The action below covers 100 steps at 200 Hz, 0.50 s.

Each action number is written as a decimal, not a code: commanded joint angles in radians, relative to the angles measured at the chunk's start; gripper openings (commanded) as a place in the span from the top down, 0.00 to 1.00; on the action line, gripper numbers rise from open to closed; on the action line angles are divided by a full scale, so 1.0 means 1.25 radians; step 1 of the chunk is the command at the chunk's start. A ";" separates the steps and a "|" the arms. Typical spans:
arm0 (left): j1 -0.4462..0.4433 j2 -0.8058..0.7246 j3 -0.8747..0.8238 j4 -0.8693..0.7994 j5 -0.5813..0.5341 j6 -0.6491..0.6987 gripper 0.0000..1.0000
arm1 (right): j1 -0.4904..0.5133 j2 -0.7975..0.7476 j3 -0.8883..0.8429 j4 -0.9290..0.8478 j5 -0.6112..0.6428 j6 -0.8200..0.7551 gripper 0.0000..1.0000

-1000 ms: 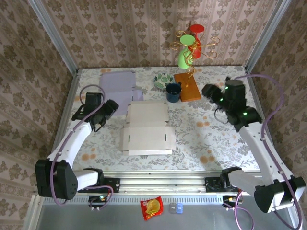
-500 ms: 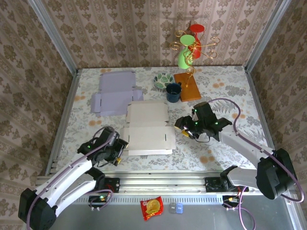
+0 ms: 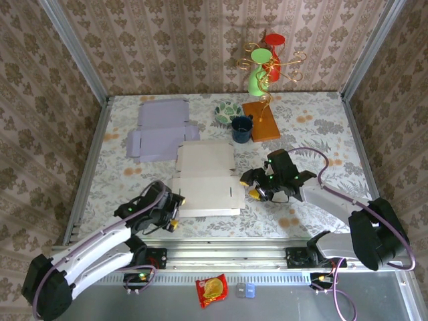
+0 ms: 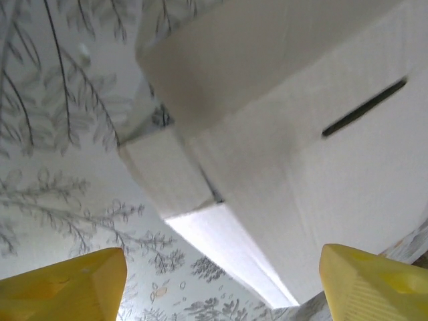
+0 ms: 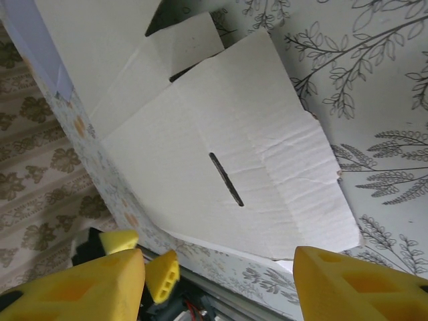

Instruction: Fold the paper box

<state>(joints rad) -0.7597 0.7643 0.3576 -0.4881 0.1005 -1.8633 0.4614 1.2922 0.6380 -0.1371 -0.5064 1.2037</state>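
Paper box [image 3: 204, 177] lies flat, unfolded, narrower panel toward the far wall [image 3: 200, 47].

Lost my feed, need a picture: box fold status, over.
Left pincer open at white box blank near-left corner. Right pincer open by its right edge. Blank flat, unfolded. Blue mug behind, apart.

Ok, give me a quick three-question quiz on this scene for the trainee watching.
1. True or false: the flat white cardboard box blank lies unfolded, with the left gripper at its near left corner and the right gripper at its right edge.
2. Which stands nearest the blank's far right corner? A: dark blue mug. B: red snack packet. C: lavender cardboard sheet.
3. Fill in: both grippers' jaws stand ____.
Key: 1 true; 2 A; 3 open.
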 commanded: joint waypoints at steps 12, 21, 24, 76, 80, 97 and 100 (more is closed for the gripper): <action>-0.108 0.018 -0.035 0.129 -0.096 -0.225 0.23 | 0.005 0.038 -0.003 0.078 -0.027 0.043 0.38; -0.130 0.031 -0.049 0.175 -0.138 -0.243 0.24 | 0.005 0.049 0.001 0.094 -0.031 0.052 0.38; -0.136 0.036 -0.053 0.193 -0.153 -0.247 0.24 | 0.005 0.053 0.001 0.099 -0.032 0.054 0.38; -0.211 0.131 -0.083 0.323 -0.219 -0.279 0.28 | 0.005 0.119 0.029 0.135 -0.052 0.073 0.38; -0.218 0.133 -0.085 0.323 -0.227 -0.283 0.28 | 0.006 0.125 0.030 0.139 -0.055 0.076 0.38; -0.238 0.135 -0.093 0.335 -0.268 -0.285 0.29 | 0.005 0.146 0.037 0.159 -0.061 0.084 0.38; -0.239 0.136 -0.094 0.339 -0.274 -0.284 0.29 | 0.005 0.149 0.038 0.162 -0.061 0.085 0.38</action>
<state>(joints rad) -1.0267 0.9199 0.2710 -0.1387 -0.1532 -2.0457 0.4614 1.4448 0.6498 0.0135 -0.5426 1.2800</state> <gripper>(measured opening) 0.715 0.619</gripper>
